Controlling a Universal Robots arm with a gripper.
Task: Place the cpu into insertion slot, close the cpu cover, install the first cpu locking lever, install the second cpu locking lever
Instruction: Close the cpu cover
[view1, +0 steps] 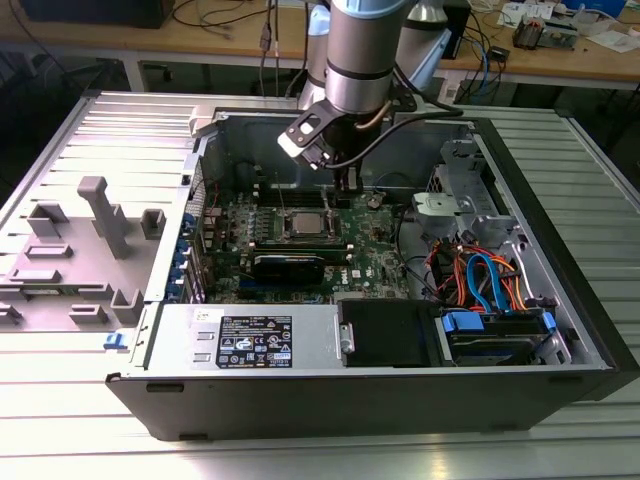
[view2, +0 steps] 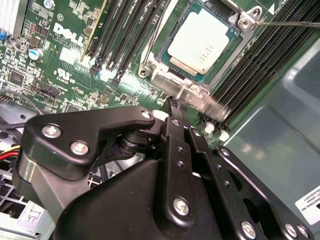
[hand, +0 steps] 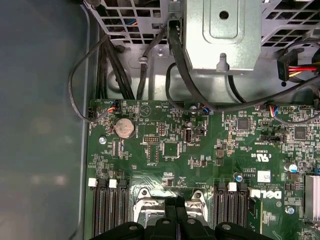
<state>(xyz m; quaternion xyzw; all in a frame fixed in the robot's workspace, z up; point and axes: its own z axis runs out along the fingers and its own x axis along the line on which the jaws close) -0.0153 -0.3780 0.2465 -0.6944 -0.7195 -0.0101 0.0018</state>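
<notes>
Gripper (view2: 173, 105) just beside cpu cover (view2: 160, 69), cpu (view2: 202, 42) seated

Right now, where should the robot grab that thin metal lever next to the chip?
Probably the free end of the lever, away from where it hooks on beside the chip. It is a thin straight rod, so pinch it across its width, coming from above, since the black memory slots lie just under it.

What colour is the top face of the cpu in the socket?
Pale silver-grey, matte; the cpu shows best in the second wrist view.
</notes>
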